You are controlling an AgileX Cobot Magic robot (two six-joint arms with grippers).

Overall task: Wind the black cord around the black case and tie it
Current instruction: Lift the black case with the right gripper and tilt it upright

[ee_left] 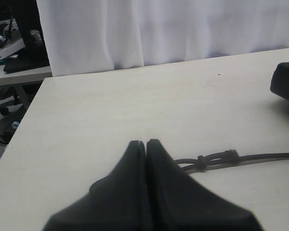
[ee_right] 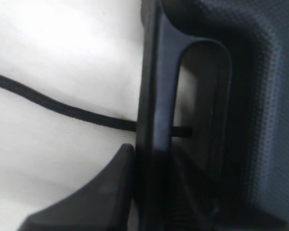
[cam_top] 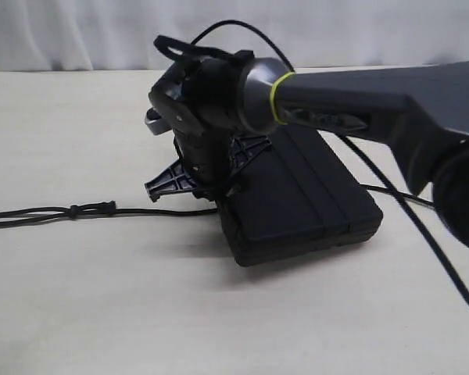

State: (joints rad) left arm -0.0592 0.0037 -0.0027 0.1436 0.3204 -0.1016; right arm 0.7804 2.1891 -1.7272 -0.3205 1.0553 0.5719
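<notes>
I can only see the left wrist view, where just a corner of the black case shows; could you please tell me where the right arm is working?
Observer: The right gripper is down at the handle end of the black case, reaching across from the right of the exterior view.
Operator: Does it have hold of the handle?
Observer: It looks so: one finger lies against the outside of the handle bar, the other, dimly seen, stands in the slot.
Operator: And the black cord there?
Observer: The black cord runs along the table to that end and shows through the slot in the right wrist view.
</notes>
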